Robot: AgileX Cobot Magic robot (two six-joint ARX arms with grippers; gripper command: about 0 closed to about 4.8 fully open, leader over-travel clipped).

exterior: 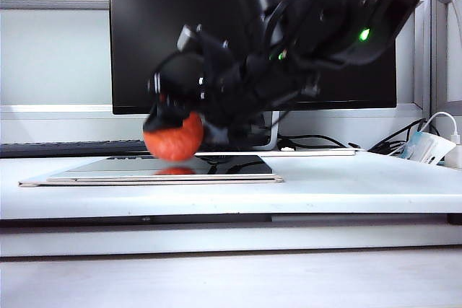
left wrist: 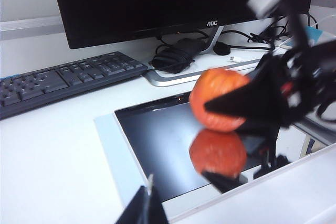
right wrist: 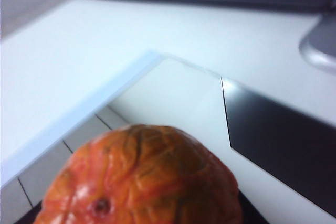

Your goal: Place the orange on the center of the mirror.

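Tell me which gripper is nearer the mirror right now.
Right. The right gripper hangs just above the mirror, shut on the orange. The left gripper sits off the mirror's near edge, holding nothing.

An office desk setup. A monitor (exterior: pixel 216 34), keyboard (left wrist: pixel 63 80) and cables (exterior: pixel 404 135) sit along the white bench's (exterior: pixel 346 185) far edge.

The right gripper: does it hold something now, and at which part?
The right gripper holds the bumpy orange ball by its sides, just above the dark flat mirror. The left gripper holds nothing.
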